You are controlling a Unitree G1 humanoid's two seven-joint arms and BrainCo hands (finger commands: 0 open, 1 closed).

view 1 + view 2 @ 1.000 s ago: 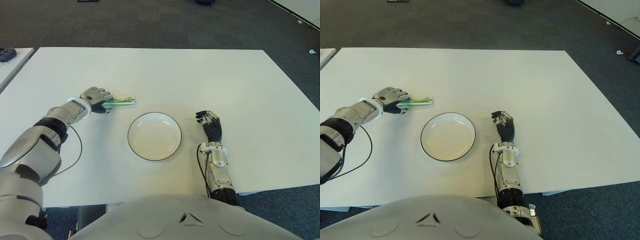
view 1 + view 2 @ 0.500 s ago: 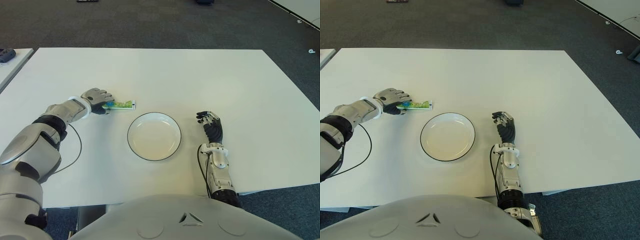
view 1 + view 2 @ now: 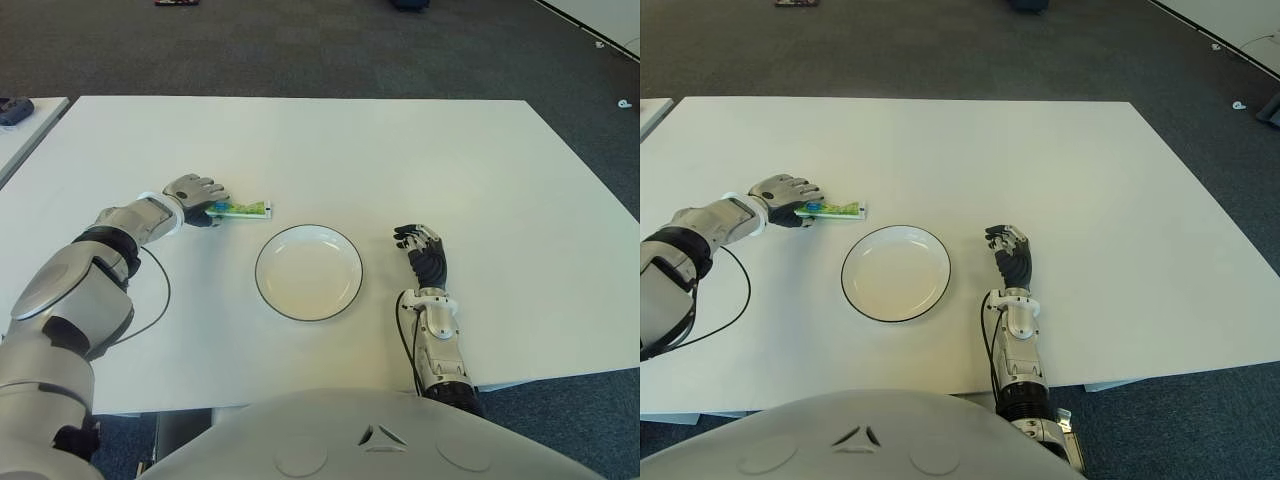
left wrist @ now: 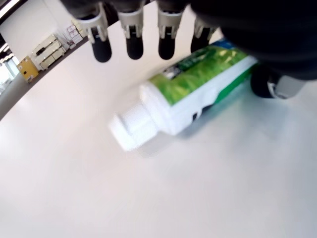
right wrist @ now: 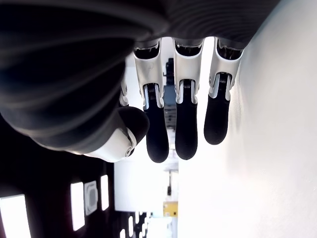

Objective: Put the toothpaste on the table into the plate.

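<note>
Green-and-white plastic toothpaste tube lying flat on white table, left of round white black-rimmed plate, apart from it. Left hand over tube's tail end; fingers arched above tube, thumb beside it, grip not closed. Wrist view alone shows white cap pointing away from palm; tail end hidden under palm. Right hand right of plate, fingers loosely curled, holding nothing.

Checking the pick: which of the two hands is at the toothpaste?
The left hand, fingers arched over the toothpaste; the right hand shows beside the plate, holding nothing.
</note>
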